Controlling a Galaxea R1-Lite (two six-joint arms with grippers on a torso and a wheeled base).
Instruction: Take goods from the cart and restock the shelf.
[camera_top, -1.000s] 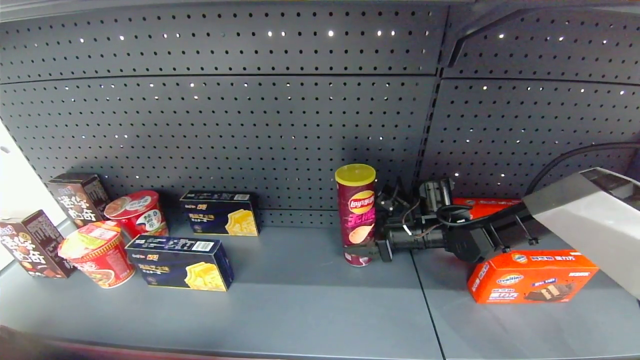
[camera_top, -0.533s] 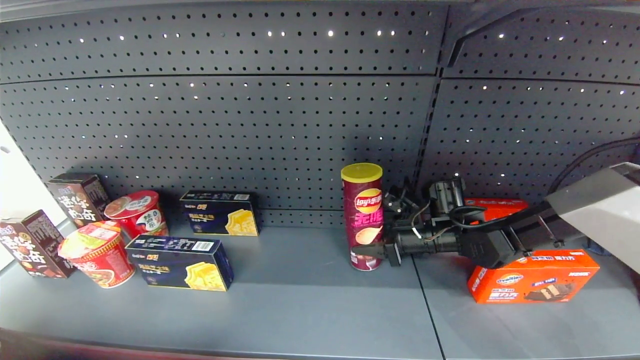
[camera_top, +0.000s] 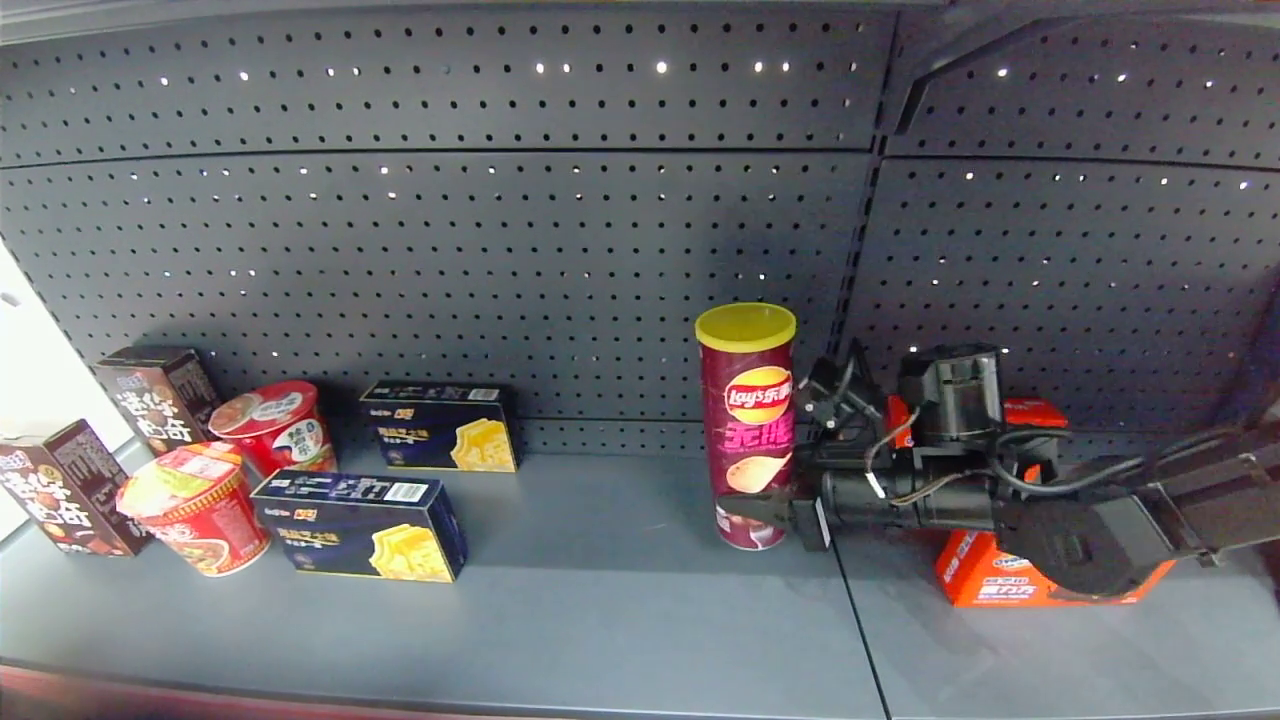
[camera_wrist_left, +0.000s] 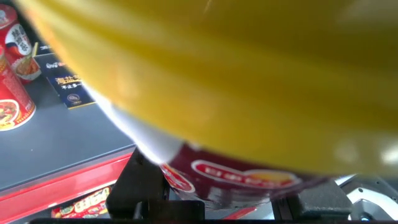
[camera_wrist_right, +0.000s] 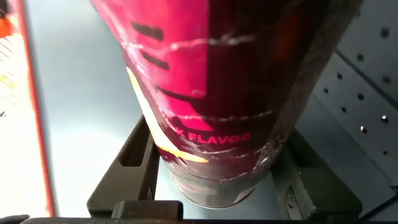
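A maroon chips can (camera_top: 747, 430) with a yellow lid stands upright near the middle of the grey shelf (camera_top: 600, 610). My right gripper (camera_top: 757, 503) comes in from the right and is shut on the can's lower part. In the right wrist view that can (camera_wrist_right: 217, 93) sits between the two dark fingers (camera_wrist_right: 124, 168). The left wrist view shows a second maroon can (camera_wrist_left: 249, 177) with a yellow lid (camera_wrist_left: 217, 62). My left gripper (camera_wrist_left: 224, 202) is shut on it, in front of the shelf's red edge.
At the left stand two red noodle cups (camera_top: 195, 505), two dark blue boxes (camera_top: 360, 525) and two brown boxes (camera_top: 60, 485). An orange box (camera_top: 985, 585) lies under my right arm, another (camera_top: 1030, 412) behind it. Bare shelf lies between the blue boxes and the can.
My right gripper has carried the chips can to the right and toward the shelf's front. The right arm has moved and now covers most of the front orange box.
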